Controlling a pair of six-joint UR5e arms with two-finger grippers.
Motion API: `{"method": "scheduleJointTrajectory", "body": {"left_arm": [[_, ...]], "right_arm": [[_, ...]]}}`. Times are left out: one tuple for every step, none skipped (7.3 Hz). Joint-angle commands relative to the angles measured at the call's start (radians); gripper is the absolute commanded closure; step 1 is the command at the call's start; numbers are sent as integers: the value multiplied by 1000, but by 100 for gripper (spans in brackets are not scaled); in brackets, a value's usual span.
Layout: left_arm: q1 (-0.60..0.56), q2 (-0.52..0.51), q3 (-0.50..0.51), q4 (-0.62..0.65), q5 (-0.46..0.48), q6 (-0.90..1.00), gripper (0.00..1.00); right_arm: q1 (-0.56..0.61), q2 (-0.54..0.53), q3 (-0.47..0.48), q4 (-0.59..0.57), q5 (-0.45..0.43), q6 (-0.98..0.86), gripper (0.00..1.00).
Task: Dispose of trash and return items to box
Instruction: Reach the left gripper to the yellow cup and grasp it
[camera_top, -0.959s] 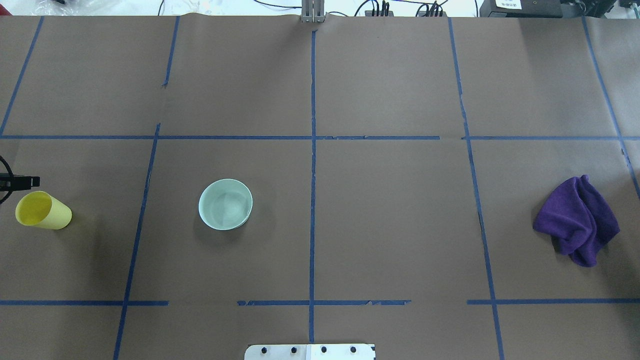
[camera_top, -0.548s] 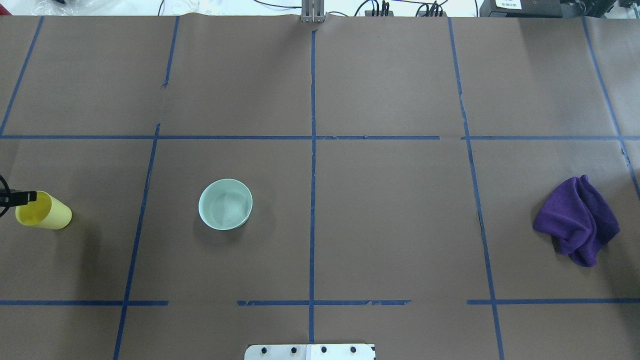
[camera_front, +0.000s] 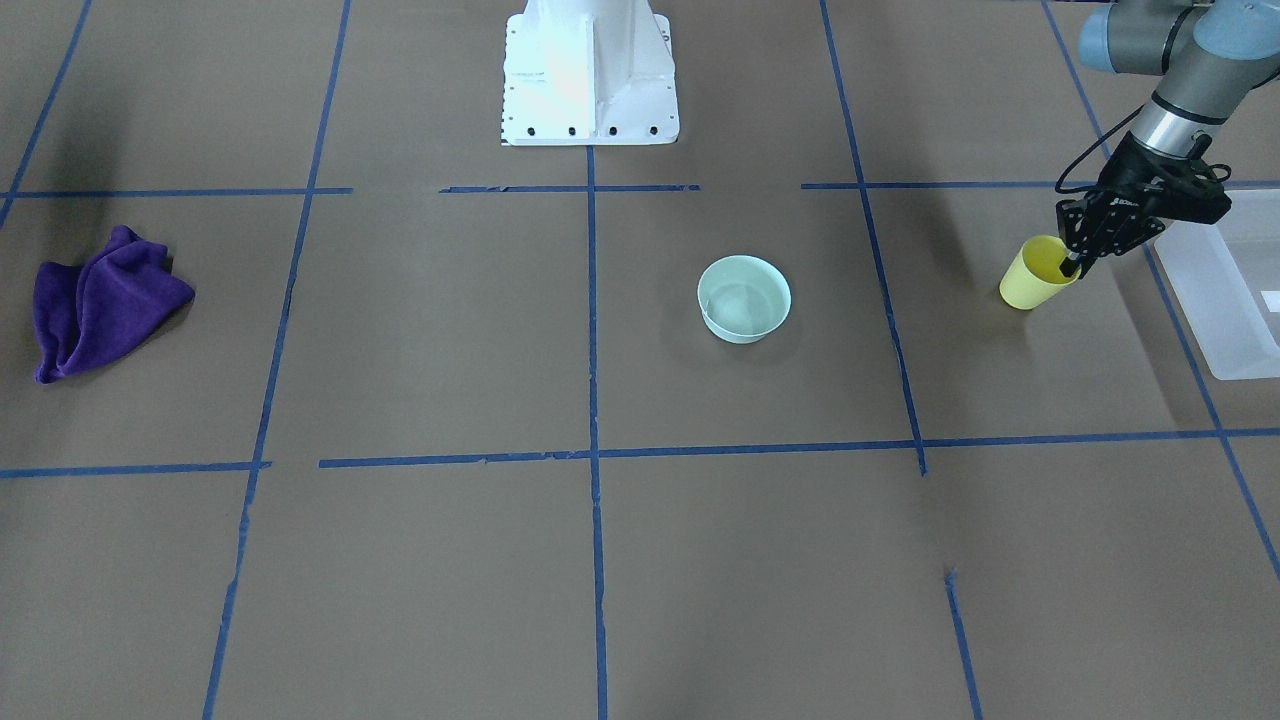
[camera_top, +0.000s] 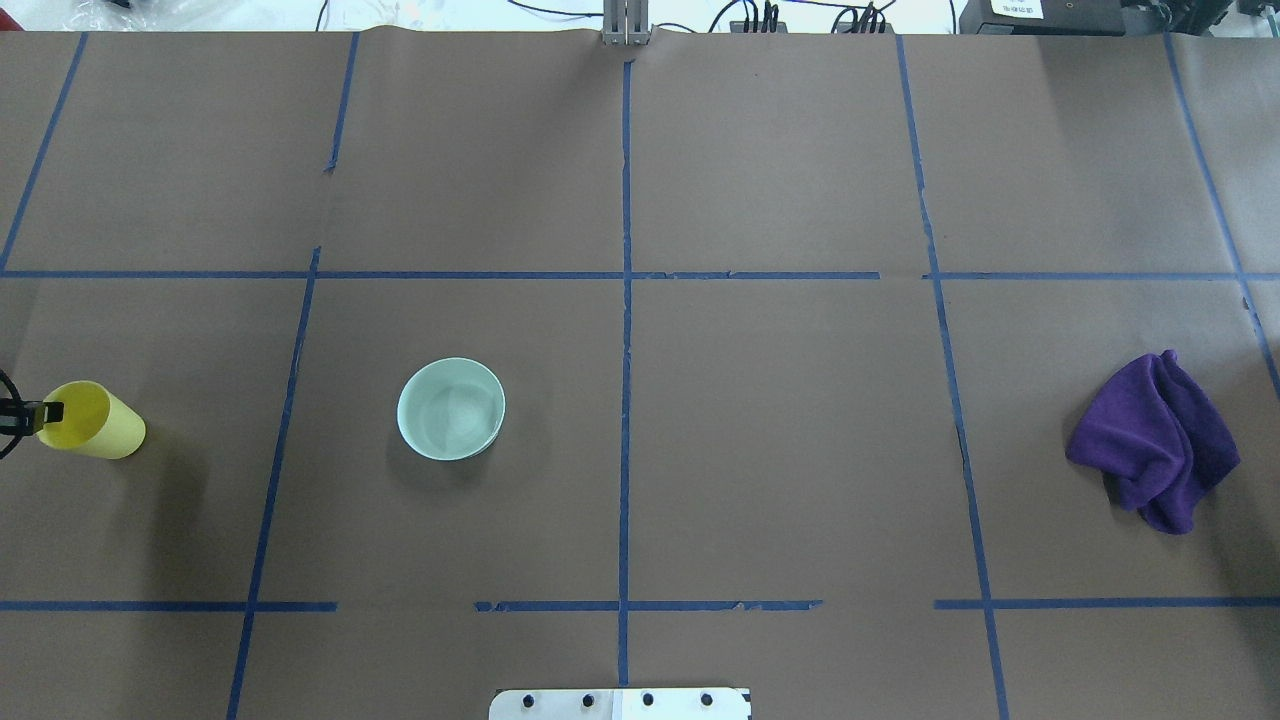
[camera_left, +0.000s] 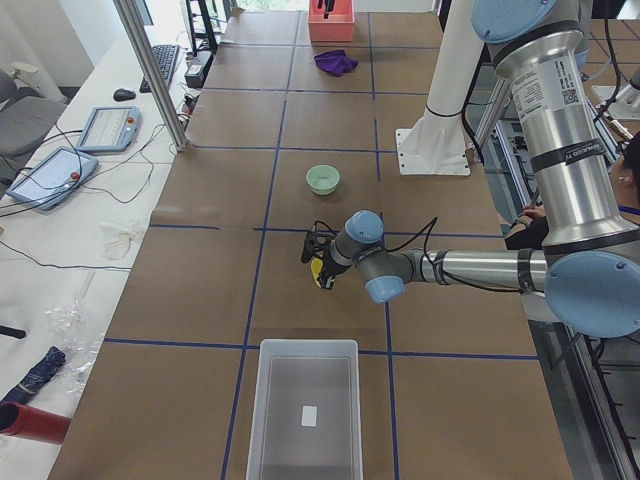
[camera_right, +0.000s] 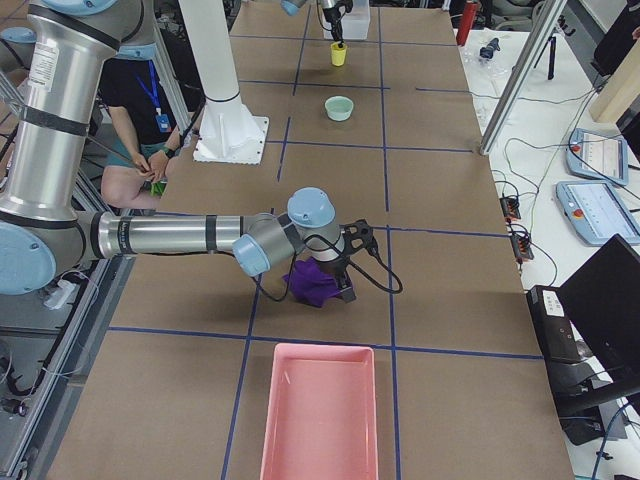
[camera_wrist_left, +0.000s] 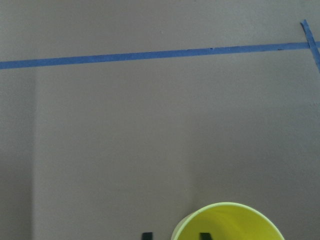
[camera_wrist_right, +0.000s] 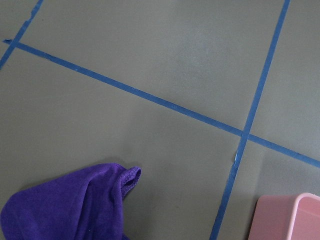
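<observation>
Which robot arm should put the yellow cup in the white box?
Left. The left gripper has its jaws astride the rim of the yellow cup, and the white box sits close by. The right gripper is far off, at the purple cloth.

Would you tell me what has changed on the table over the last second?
The left hand has dropped to the yellow cup, now straddling its rim, closing on it. The mint bowl and purple cloth stayed put.
</observation>
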Motion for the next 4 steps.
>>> {"method": "scheduleJointTrajectory", "body": {"left_arm": [[-12,4,-8,-14,-9,84,100],[-21,11,-11,-12,-73,147,100],[-91,34,-12,-12,-189,272,100],[-269,33,3,9,-297,459,100]], "right_arm": [[0,-2,0,0,0,-2,0],[0,-1,-2,0,0,-2,0],[0,-1,-2,0,0,-2,0],[0,-2,-2,0,0,0,0]]}}
